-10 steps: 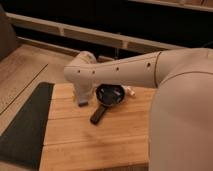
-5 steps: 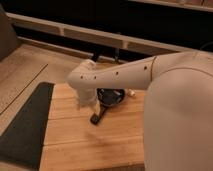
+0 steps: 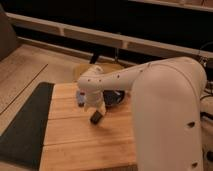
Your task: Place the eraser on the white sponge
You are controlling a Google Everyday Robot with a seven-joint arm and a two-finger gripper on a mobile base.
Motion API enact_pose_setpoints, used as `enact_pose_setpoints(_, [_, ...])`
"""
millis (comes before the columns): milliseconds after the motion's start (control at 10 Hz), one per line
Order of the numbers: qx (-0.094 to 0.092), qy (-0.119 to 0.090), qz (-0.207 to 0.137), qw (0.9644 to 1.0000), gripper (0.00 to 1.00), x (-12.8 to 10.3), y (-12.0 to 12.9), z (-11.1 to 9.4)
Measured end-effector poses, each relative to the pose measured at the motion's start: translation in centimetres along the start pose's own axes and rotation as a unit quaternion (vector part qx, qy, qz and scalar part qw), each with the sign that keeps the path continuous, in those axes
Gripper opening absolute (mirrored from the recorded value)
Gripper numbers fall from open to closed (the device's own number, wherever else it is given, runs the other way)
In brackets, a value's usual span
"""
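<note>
My white arm reaches from the right across the wooden tabletop [image 3: 75, 145]. Its end bends down over the table's far middle, where the gripper [image 3: 93, 106] points at the wood. A small dark blue-grey block, which looks like the eraser [image 3: 80, 95], lies just left of the gripper, partly hidden by the arm. The round black pan [image 3: 114, 98] is mostly covered by the arm; its black handle [image 3: 96, 118] sticks out toward me below the gripper. The white sponge is hidden or out of view.
A dark mat [image 3: 25, 125] lies along the table's left side. A tan rounded object [image 3: 100, 69] sits behind the table's far edge. My large white arm body [image 3: 170, 120] fills the right side. Dark shelving runs along the back.
The arm has swung lower and further over the pan, hiding more of it. The gripper end has come down toward the wood beside the pan handle.
</note>
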Motion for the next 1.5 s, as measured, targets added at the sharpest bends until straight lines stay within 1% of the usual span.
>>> enact_pose_setpoints(100, [-0.009, 0.003, 0.002, 0.9999, 0.65, -0.5, 0.2, 0.7])
enact_pose_setpoints(300, [-0.032, 0.016, 0.006, 0.9993, 0.65, -1.1, 0.6, 2.4])
enact_pose_setpoints(400, [-0.041, 0.024, 0.006, 0.9989, 0.65, -1.1, 0.8, 3.2])
enact_pose_setpoints(600, [-0.049, 0.041, 0.004, 0.9979, 0.65, -0.9, 1.1, 4.6])
enact_pose_setpoints(800, [-0.05, 0.055, 0.007, 0.9972, 0.65, -0.8, 0.8, 5.7])
enact_pose_setpoints(900, [-0.05, 0.06, 0.006, 0.9969, 0.61, -0.8, 0.7, 6.2])
enact_pose_setpoints(1100, [-0.059, 0.067, 0.001, 0.996, 0.42, -0.8, 1.1, 6.6])
enact_pose_setpoints(1300, [-0.067, 0.073, -0.002, 0.9951, 0.19, -0.7, 1.1, 6.8])
enact_pose_setpoints(1400, [-0.07, 0.075, -0.004, 0.9947, 0.09, -0.7, 1.2, 6.8])
enact_pose_setpoints(1500, [-0.072, 0.076, -0.006, 0.9945, 0.03, -0.7, 1.1, 6.8])
